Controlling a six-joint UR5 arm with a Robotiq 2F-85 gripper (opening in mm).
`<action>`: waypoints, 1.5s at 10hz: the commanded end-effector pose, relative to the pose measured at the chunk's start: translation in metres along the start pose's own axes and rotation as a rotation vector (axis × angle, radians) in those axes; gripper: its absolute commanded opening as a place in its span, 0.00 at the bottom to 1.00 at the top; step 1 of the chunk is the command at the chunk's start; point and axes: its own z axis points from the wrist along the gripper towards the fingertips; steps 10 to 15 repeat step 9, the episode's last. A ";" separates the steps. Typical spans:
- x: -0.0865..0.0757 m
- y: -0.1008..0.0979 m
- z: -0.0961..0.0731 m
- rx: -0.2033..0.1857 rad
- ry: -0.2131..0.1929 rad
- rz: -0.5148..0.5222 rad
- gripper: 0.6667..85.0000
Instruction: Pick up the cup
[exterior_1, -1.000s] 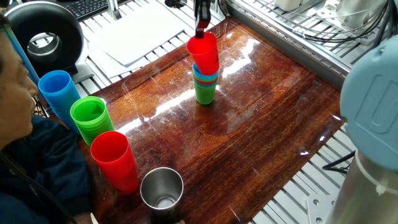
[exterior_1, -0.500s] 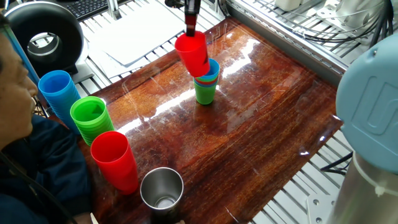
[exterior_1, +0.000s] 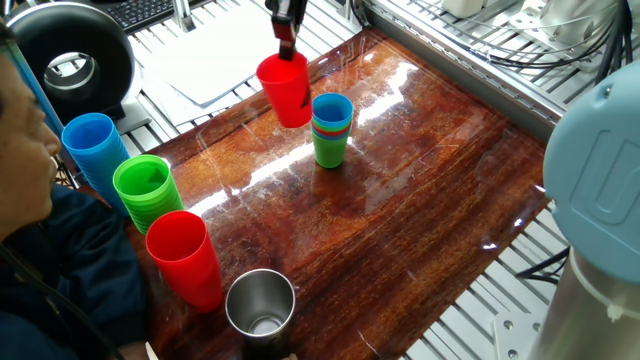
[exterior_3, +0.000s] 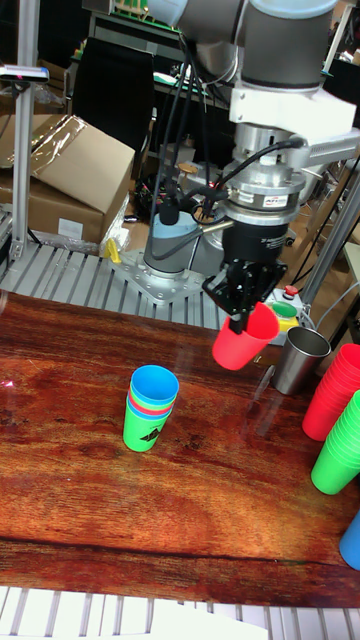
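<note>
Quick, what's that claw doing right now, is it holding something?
Gripper: jaws closed on the rim of the small red cup, holding it tilted in the air, clear of the stack of cups.

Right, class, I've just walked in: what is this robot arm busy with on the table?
The gripper holds a small red cup by its rim, tilted and clear of the wooden table. Beside it stands a short stack of small cups with a blue one on top.

Small red cup (exterior_1: 286, 90) hangs tilted above the table, rim pinched.
</note>
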 end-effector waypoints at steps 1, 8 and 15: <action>-0.012 0.009 -0.004 -0.013 -0.024 0.047 0.01; -0.018 0.023 -0.008 -0.044 -0.033 0.047 0.01; -0.018 0.025 -0.008 -0.049 -0.031 0.045 0.01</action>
